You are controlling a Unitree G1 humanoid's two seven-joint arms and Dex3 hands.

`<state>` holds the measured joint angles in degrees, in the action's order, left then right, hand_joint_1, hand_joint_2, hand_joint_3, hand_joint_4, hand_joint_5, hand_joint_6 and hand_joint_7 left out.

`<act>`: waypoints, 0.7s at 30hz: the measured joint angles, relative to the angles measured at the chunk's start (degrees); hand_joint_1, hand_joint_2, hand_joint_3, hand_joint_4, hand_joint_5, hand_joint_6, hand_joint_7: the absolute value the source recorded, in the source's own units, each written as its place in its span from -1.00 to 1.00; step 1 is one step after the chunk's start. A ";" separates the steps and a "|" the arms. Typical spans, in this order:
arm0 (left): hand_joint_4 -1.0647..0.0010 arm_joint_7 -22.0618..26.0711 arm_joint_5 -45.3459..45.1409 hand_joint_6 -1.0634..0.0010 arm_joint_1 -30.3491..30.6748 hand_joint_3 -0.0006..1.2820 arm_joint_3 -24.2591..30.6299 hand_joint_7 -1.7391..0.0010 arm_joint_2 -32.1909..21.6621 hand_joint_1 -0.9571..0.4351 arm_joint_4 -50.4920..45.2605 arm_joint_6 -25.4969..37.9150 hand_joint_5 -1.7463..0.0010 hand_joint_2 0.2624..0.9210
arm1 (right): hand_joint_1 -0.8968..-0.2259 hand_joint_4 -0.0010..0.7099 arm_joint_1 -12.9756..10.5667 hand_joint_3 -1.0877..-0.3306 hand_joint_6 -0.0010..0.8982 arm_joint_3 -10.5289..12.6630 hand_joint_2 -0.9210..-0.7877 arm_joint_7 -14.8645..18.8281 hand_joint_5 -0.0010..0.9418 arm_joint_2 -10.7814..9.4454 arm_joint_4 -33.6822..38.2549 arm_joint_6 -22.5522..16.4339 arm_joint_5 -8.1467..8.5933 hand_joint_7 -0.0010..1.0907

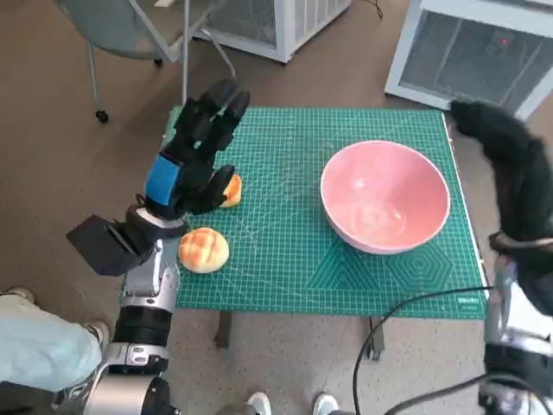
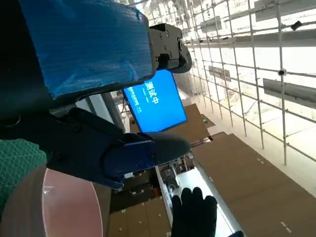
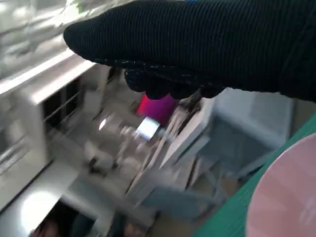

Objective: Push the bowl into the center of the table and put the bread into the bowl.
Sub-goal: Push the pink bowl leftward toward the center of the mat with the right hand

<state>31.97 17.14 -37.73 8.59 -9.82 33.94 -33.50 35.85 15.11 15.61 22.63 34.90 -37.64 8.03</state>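
Green cutting mat (image 1: 285,251) on table, chair (image 1: 130,30) & white units (image 1: 471,47) behind.

open mat (image 1: 285,251) lies between the bread (image 1: 204,250) and the bowl (image 1: 385,196).

Premises appear to be a large indoor lab or test hall. Evidence: a small table covered by a green gridded cutting mat (image 1: 285,259), white ventilated equipment cabinets (image 1: 471,52) on a brown floor, a wheeled chair (image 1: 121,35), a blue display screen (image 2: 155,101), stacked cardboard boxes (image 2: 247,182) and a high steel-framed glazed ceiling (image 2: 256,59).
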 measured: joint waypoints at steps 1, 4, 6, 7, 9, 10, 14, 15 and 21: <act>0.63 0.00 0.00 1.00 0.02 -0.18 0.04 0.51 -0.02 -0.64 0.00 -0.01 0.99 1.00 | -0.37 -0.86 0.58 -0.39 -1.00 0.25 -1.00 -0.59 -0.99 0.09 1.71 -0.59 -0.30 -0.42; 0.63 0.01 -0.01 1.00 0.05 -0.18 0.09 0.52 -0.02 -0.65 0.00 -0.11 0.99 1.00 | -0.38 -0.86 2.06 -0.46 -1.00 0.70 -1.00 -2.02 -0.99 0.32 6.44 -2.00 -0.66 -0.41; 0.63 0.02 -0.01 1.00 0.05 -0.18 0.12 0.52 -0.02 -0.65 0.00 -0.20 0.99 1.00 | -0.38 -0.88 3.11 -0.55 -1.00 0.90 -1.00 -2.67 -1.00 0.50 9.80 -2.86 -0.94 -0.41; 0.63 0.02 -0.01 1.00 0.05 -0.18 0.14 0.52 -0.03 -0.65 0.00 -0.23 0.99 1.00 | -0.38 -0.88 3.82 -0.55 -1.00 1.01 -1.00 -3.04 -1.00 0.65 11.94 -3.25 -1.08 -0.41; 0.63 0.03 -0.01 1.00 0.08 -0.18 0.17 0.52 -0.06 -0.65 0.00 -0.31 0.99 1.00 | -0.33 -0.90 4.97 -0.62 -1.00 1.24 -1.00 -3.64 -1.00 0.94 15.55 -3.70 -1.20 -0.40; 0.63 0.03 -0.01 1.00 0.08 -0.18 0.18 0.52 -0.07 -0.65 0.00 -0.34 0.99 1.00 | -0.32 -0.90 5.50 -0.64 -1.00 1.41 -1.00 -3.94 -1.00 1.12 17.39 -3.79 -1.30 -0.40; 0.63 0.02 -0.01 1.00 0.12 -0.18 0.36 0.52 -0.27 -0.65 0.00 -0.41 0.99 1.00 | -0.26 -0.90 7.34 -0.72 -1.00 1.72 -1.00 -5.51 -1.00 1.57 23.92 -4.10 -1.56 -0.41; 0.63 0.01 -0.01 1.00 0.14 -0.18 0.43 0.52 -0.38 -0.65 0.00 -0.42 0.99 1.00 | -0.25 -0.90 7.83 -0.74 -1.00 1.71 -1.00 -6.10 -0.99 1.64 25.74 -4.03 -1.68 -0.42; 0.63 -0.01 -0.02 1.00 0.28 -0.18 0.64 0.52 -0.85 -0.65 0.00 -0.50 0.99 1.00 | -0.22 -0.88 9.10 -0.81 -1.00 1.63 -1.00 -8.14 -0.99 1.78 32.60 -2.08 -2.23 -0.42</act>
<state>31.96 17.12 -37.46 9.23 -10.67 33.94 -34.01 44.95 16.74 7.47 24.41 67.50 -39.72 5.80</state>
